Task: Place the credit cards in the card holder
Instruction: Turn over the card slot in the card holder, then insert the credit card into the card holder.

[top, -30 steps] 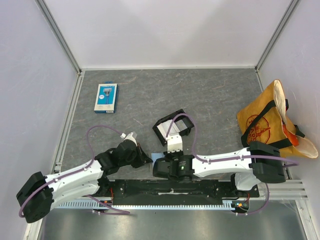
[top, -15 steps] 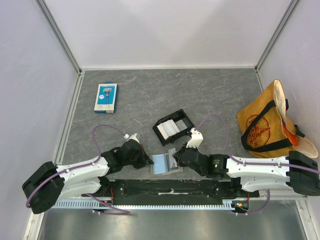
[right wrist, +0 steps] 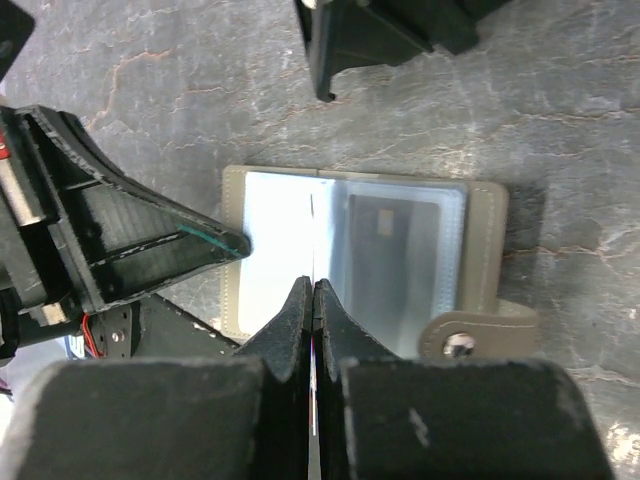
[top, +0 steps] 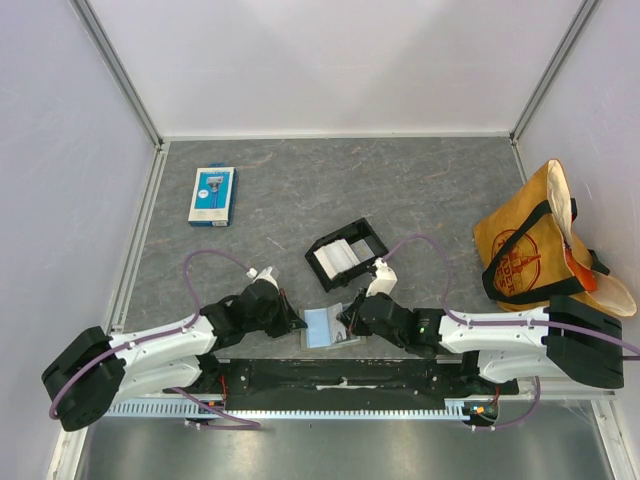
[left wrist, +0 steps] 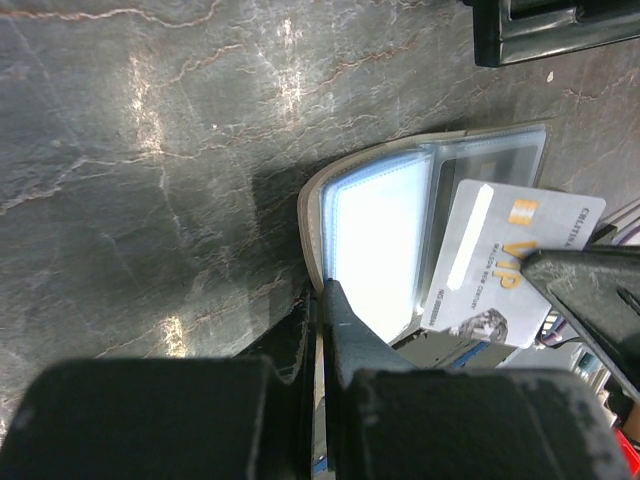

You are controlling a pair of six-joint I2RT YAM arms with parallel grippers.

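Card holder [top: 322, 328] is laid open and flat on the grey table [top: 420, 190], close to its near edge and between the two grippers. Its clear pockets are turned upward. A dark card [right wrist: 395, 250] is seen inside the pocket farther from the left arm, while the pocket nearer that arm shows pale and bright. A tab with a snap [right wrist: 458, 342] is folded out at the holder's near corner.

The left gripper [top: 296, 321] is closed, and its tips are set against the holder's left edge. Whether the cover is pinched between them or only pressed down cannot be told.

The right gripper [top: 349, 322] is clamped tight on a credit card [left wrist: 505, 262], grey-white and marked VIP. The card is gripped by one end and held tilted above the middle fold of the holder. From the right wrist it is seen edge-on as a thin line between the fingers [right wrist: 290, 330].

Just beyond the holder a black tray [top: 365, 245] is placed, with white cards [top: 335, 258] in it. A blue-and-white pack [top: 212, 194] is lying well apart at the far left, and a tan tote bag [top: 530, 250] is propped at the right wall.
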